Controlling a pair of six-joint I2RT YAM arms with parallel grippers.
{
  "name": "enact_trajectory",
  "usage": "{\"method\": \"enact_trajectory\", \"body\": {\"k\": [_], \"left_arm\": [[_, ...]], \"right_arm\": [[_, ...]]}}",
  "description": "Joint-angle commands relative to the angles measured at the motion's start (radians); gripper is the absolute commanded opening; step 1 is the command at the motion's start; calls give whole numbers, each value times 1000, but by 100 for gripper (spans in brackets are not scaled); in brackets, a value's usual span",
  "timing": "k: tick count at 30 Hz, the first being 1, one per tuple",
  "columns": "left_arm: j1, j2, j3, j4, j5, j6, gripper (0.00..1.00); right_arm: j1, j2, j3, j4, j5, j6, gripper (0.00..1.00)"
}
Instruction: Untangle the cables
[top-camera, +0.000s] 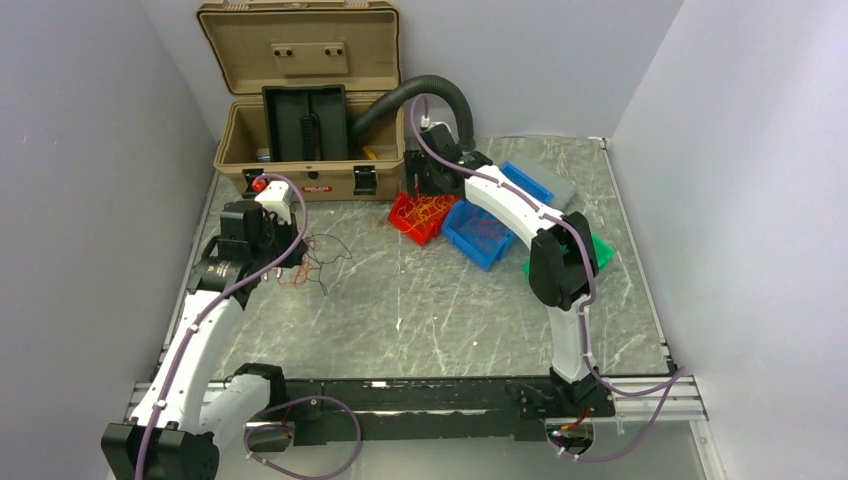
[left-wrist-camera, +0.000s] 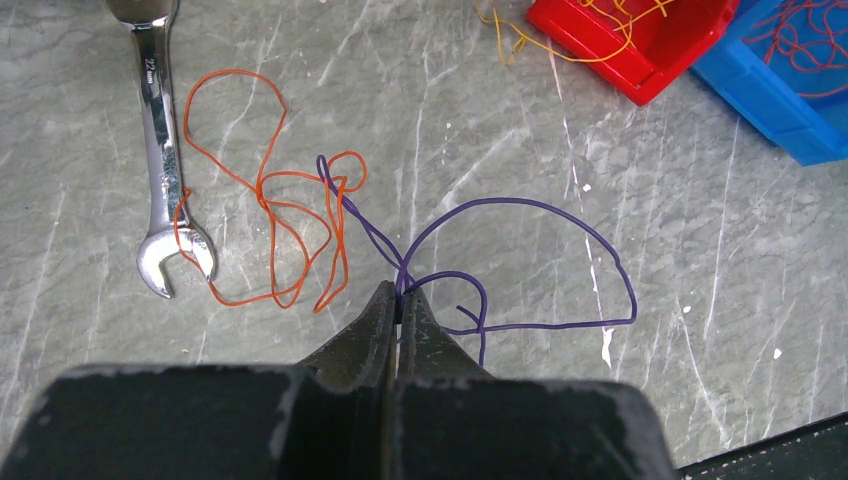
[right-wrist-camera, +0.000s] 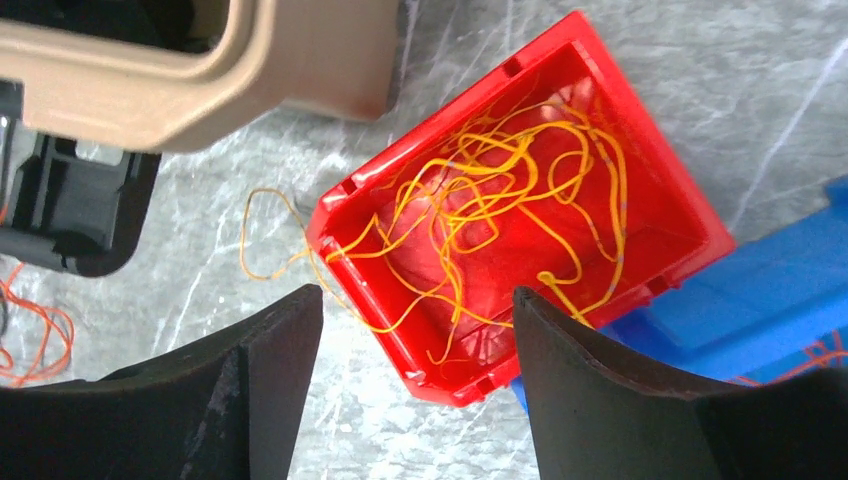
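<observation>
We wear white shells (top-camera: 510, 205) on black joints (top-camera: 558, 268), with purple cables (top-camera: 357, 438) trailing back from our matte black fingers (right-wrist-camera: 262, 400).

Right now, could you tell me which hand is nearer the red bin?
Right. The right hand hangs open above the red bin; the left hand is well away, shut on a purple wire.
</observation>
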Motion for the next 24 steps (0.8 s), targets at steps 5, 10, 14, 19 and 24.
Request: {"method": "enact_trajectory", "body": {"k": [5,10,14,19,24], "left_arm": [[-3,-30,3,21,-22,1,0],[3,-60,4,-10,-212,-55,0],[14,-87,-2,-20,-287,-89,0],[16,-91,-5,-18,-280,-88,0],[17,-80,-2,-16,-268,-84,0]], "right_arm": [[117,-90,-166,197,-58,-95,73],[179,-54,-160,222,-6,-108,69],[227,18,-105,240,63,-126,65],[237,97,-50,274,65,-121,54],[237,182,-9,325,70,-119,50]]}}
